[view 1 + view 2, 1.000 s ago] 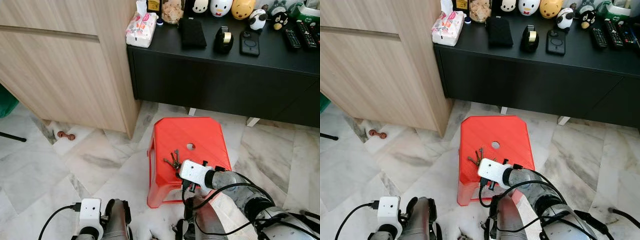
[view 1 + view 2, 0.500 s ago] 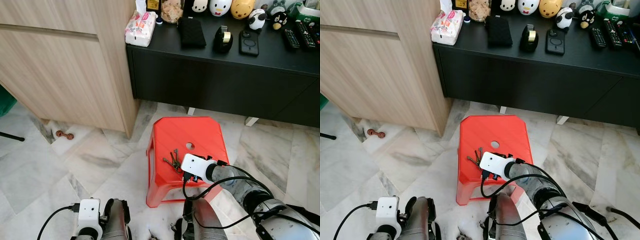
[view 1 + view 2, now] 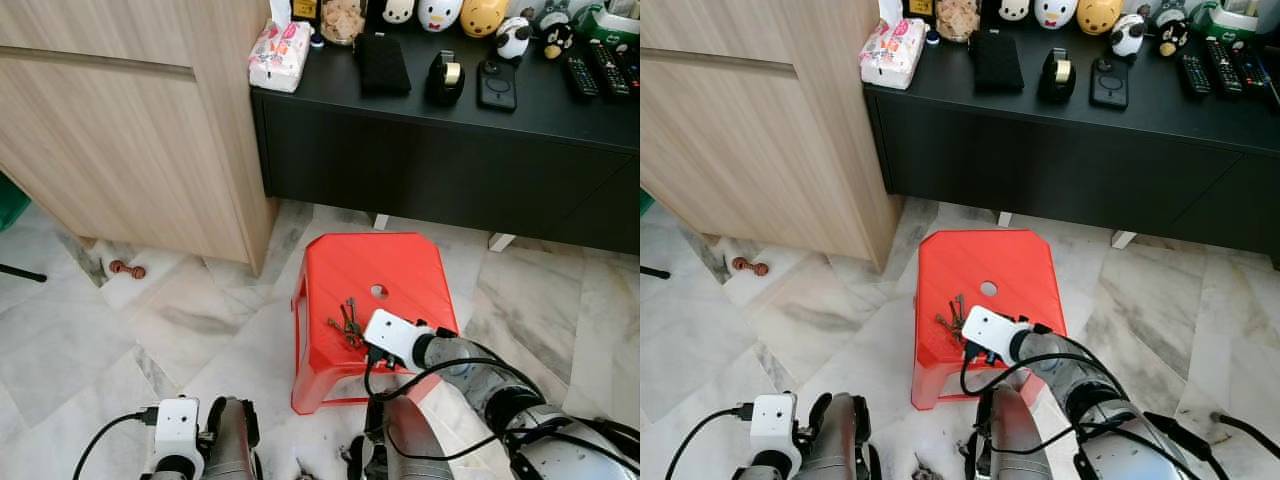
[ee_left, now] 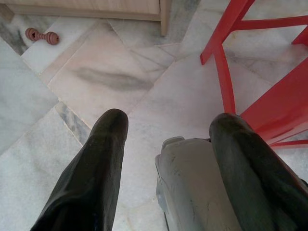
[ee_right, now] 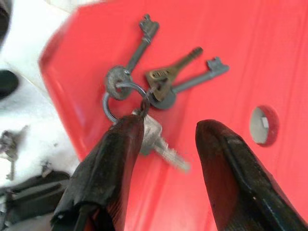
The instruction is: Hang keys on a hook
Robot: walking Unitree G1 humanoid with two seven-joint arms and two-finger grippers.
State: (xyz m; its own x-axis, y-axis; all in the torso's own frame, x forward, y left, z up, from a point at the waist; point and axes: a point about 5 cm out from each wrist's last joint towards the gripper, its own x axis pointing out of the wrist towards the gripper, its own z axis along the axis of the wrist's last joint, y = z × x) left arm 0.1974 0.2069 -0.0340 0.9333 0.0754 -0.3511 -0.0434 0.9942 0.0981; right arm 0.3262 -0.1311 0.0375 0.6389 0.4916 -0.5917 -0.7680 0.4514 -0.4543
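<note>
The bunch of keys (image 5: 154, 91) lies on the red plastic stool (image 3: 385, 270), near its front left edge. The right gripper (image 5: 166, 144) hovers over it, fingers spread, one touching the ring. The left gripper (image 4: 166, 139) hangs released above the marble floor (image 4: 115, 82).

silver key (image 5: 161, 144) partly hidden behind a finger, tip blurred | remotes (image 3: 600, 68) cut off by edge
</note>
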